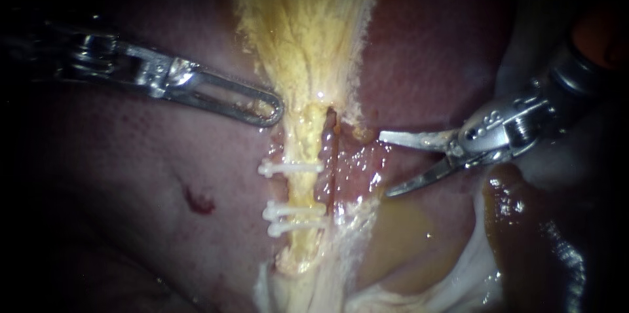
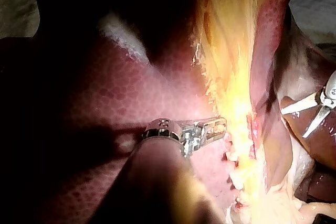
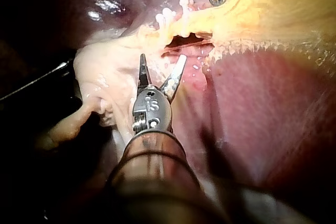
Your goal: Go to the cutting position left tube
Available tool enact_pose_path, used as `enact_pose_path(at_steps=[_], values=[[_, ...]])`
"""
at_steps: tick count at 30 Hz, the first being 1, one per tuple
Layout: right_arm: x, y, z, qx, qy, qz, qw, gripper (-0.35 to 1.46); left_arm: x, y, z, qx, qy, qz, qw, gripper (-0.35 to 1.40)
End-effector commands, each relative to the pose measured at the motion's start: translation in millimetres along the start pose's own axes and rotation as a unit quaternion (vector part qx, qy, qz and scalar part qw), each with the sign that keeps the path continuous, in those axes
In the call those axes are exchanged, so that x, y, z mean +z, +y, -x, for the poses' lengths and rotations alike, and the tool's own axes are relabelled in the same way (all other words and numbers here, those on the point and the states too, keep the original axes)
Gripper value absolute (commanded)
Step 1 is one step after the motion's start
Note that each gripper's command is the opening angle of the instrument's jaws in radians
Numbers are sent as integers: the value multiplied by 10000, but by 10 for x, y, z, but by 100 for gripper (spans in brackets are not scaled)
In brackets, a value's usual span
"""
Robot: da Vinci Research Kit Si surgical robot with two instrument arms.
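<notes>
Right instrument is holding curved steel jaws apart near white clips; left instrument is pinching fibrous yellow tissue.

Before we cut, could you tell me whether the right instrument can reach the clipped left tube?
Probably yes: the right instrument, open, lies just beside the left tube, only low wet tissue between them.

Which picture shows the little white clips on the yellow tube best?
The endoscope view. There the white clips lie side-on across the yellow tube, so you can count all three. In the left wrist view the clips are only pale bumps in bright glare. In the right wrist view you see just their rounded ends.
</notes>
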Motion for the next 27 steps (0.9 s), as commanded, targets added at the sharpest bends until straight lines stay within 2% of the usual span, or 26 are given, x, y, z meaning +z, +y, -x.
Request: enact_pose_path(at_steps=[1,8,11,18,27], values=[[0,0,0,0,7,-1,10000,145,0,0,0,1,0,0,10000,-35],[0,0,0,0,16,-30,10000,145,-9,-3,2,-6,18,-22,10000,-35],[0,0,0,0,20,-44,10000,145,-21,-5,5,-14,41,-51,10000,-35],[0,0,0,0,24,-58,10000,145,-64,-10,18,-64,-76,0,10000,-35],[0,0,0,0,28,-72,10000,145,-87,-15,16,-84,-143,-17,9999,-35]])
